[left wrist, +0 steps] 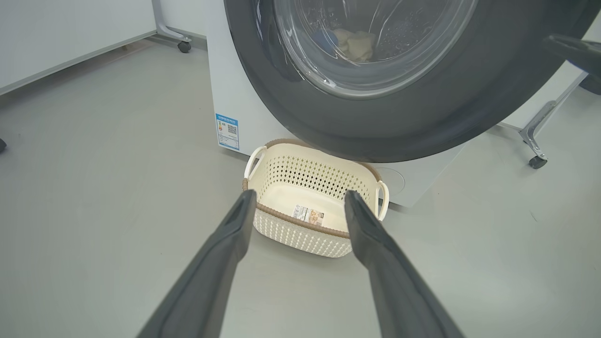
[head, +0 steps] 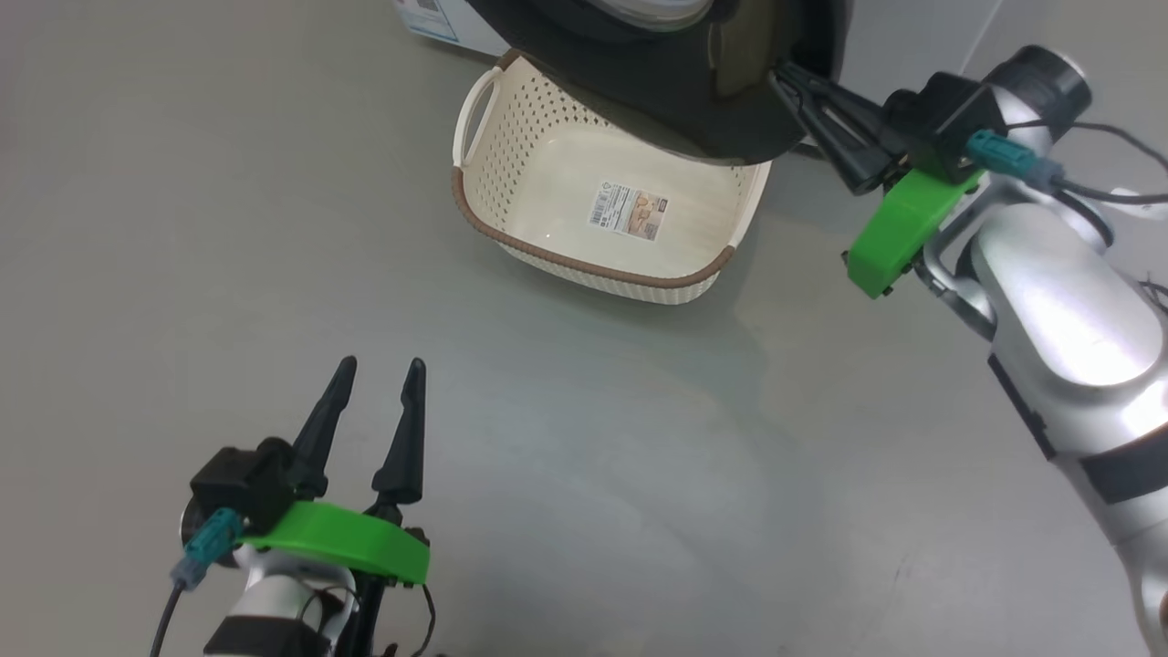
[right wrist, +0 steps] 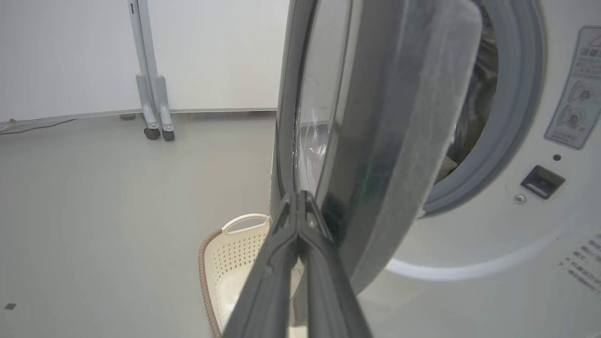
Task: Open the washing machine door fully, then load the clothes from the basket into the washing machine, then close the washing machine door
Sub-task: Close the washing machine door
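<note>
The washing machine door (right wrist: pixel 375 141) stands ajar, swung out over the basket (head: pixel 584 265), which is empty. The clothes (left wrist: pixel 357 44) lie in the drum behind the glass. The door's free edge sits right at the tips of my right tool (head: pixel 785 78), fingers pressed together, nothing held. The washing machine (right wrist: pixel 493 244) opening lies beyond the door from that tool, so closing likely means pushing that way. My left tool (head: pixel 379 367) is spread wide, well apart, well above the floor.

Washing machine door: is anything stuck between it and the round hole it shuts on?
Nothing visible. The gap between the washing machine door and the grey seal looks free. The basket sits on the floor, lower than the door.
</note>
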Robot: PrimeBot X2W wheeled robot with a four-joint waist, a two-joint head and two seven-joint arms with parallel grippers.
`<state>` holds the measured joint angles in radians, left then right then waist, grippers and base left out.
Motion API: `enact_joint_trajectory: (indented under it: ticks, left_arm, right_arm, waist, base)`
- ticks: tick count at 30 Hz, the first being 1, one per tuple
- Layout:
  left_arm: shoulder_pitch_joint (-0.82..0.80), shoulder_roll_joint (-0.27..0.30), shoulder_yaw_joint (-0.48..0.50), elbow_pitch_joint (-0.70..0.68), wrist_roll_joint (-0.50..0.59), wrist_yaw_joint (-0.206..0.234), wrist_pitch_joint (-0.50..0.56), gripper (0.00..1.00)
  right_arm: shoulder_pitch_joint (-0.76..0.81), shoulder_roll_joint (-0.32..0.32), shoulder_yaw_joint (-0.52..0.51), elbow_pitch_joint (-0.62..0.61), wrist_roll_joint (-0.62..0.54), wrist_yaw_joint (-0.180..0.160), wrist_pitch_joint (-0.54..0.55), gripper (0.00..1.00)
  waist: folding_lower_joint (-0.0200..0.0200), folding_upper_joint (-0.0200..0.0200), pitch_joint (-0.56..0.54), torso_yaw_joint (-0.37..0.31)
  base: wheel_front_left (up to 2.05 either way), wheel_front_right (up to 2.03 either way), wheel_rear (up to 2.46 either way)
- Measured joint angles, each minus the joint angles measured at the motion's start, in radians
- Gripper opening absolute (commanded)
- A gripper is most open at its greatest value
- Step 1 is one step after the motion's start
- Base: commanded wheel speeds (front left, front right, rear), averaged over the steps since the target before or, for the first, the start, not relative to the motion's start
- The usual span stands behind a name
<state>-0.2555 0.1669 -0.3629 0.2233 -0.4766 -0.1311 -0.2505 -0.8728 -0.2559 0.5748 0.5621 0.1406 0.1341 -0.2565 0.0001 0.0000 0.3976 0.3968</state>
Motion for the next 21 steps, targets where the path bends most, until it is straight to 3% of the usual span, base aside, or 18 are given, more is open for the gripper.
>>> enact_joint_trajectory:
  ticks: [21]
  left_arm:
    - [-0.033,-0.036,-0.024,-0.012,-0.010,0.000,0.000,1.00]
  right_arm:
    - [-0.140,-0.065,-0.128,0.078,-0.014,0.000,0.000,0.00]
  waist:
    - [0.0000,0.0000,0.077,0.065]
  base:
    - [0.00,0.00,0.00]
